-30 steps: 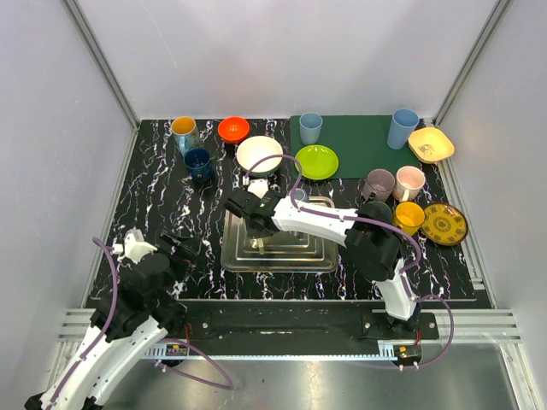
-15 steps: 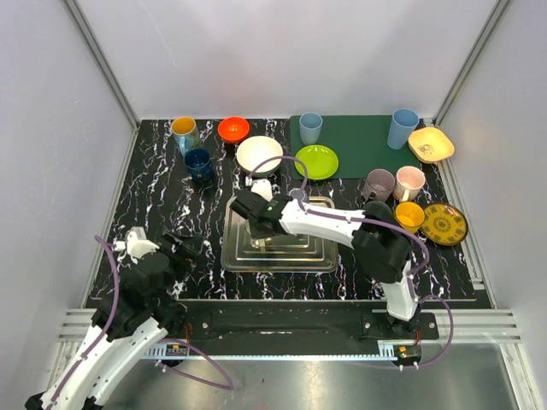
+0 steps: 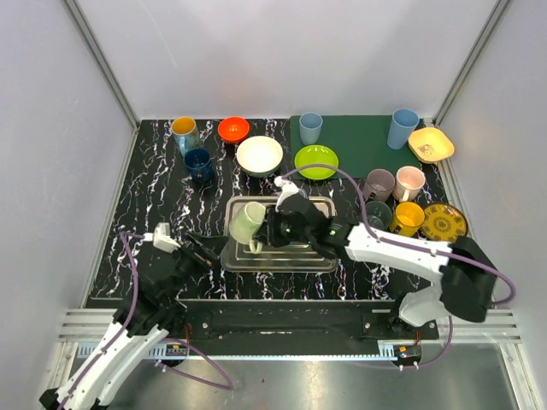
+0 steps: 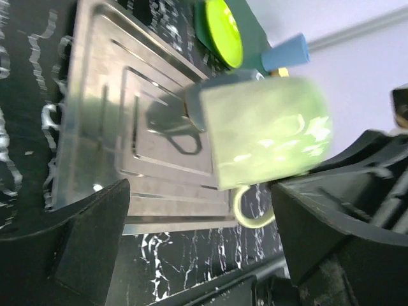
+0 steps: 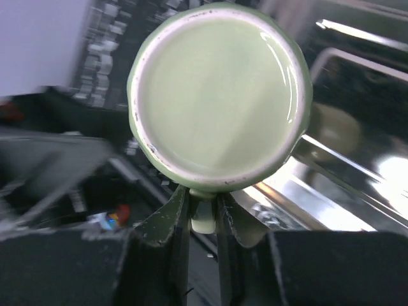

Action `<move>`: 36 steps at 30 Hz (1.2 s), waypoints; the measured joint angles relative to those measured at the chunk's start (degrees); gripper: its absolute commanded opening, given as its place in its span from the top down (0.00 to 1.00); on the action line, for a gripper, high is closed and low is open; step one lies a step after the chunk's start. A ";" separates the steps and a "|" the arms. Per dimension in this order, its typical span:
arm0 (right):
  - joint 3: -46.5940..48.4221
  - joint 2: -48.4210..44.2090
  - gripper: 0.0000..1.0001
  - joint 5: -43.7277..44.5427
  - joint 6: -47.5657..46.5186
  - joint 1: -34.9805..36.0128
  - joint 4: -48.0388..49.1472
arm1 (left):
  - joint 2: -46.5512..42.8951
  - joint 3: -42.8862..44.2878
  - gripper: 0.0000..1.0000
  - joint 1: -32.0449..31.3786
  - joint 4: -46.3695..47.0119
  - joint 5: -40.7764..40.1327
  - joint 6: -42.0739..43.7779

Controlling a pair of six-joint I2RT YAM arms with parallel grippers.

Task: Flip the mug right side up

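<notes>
We've got a pale green mug [image 3: 248, 222], shiny silver tray [image 3: 273, 259], black counter [image 3: 158, 188] with white marble veins, dark green mat [image 3: 363, 141], lime plate [image 3: 316, 161] and an orange bowl [image 3: 233, 129].

Open passage over bare table [image 3: 149, 201] left of steel tray [image 3: 286, 258]; green mug [image 3: 248, 222] hangs over tray's left edge, white bowl [image 3: 259, 155] and green plate [image 3: 316, 161] close behind, clustered cups [image 3: 379, 183] block the right.

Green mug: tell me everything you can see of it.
The mug is pale green, glossy, ceramic-looking, with a loop handle. It hangs tipped on its side in the air over the left part of the metal tray, casting a shadow there. Only the right gripper touches it, pinching the handle.
</notes>
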 measured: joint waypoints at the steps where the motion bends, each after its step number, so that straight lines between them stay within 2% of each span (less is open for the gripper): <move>1: -1.88 -2.36 1.00 -1.62 0.24 -0.24 3.61 | 0.00 -1.81 0.05 0.00 2.64 1.92 -0.04; 6: -9.64 -10.99 1.00 -9.66 3.87 -3.54 21.73 | 0.02 -7.41 0.05 0.00 14.78 10.16 -1.68; 10: -12.59 -12.39 1.00 -13.62 7.23 -5.90 33.27 | 0.70 -8.31 0.05 0.00 28.04 15.56 -4.15; 13: -14.23 -12.39 1.00 -15.72 9.09 -6.14 38.23 | 6.01 -8.39 0.06 0.00 40.22 18.56 -6.45; 16: -14.82 -12.39 1.00 -17.59 10.16 -6.14 39.82 | 13.75 -8.37 0.07 0.00 50.31 21.16 -7.65; 19: -14.86 -12.39 1.00 -18.45 10.45 -6.14 40.52 | 18.64 -7.98 0.12 0.00 54.93 23.17 -7.85; 21: -14.86 -12.39 1.00 -19.26 10.54 -6.14 40.74 | 20.74 -7.69 0.21 0.00 57.59 24.11 -7.85; 23: -14.86 -12.39 1.00 -20.06 10.78 -6.14 40.94 | 21.97 -7.67 0.24 0.00 60.17 24.48 -7.93; 30: -14.82 -12.50 1.00 -22.56 12.28 -6.21 43.80 | 24.35 -7.63 0.59 0.00 65.68 24.63 -7.45; 34: -14.73 -12.50 1.00 -23.78 12.66 -6.45 45.72 | 27.30 -6.88 0.61 0.00 68.76 25.68 -7.61; 36: -14.62 -12.50 1.00 -24.13 12.81 -6.75 46.38 | 28.63 -6.60 0.57 0.00 70.77 25.90 -7.91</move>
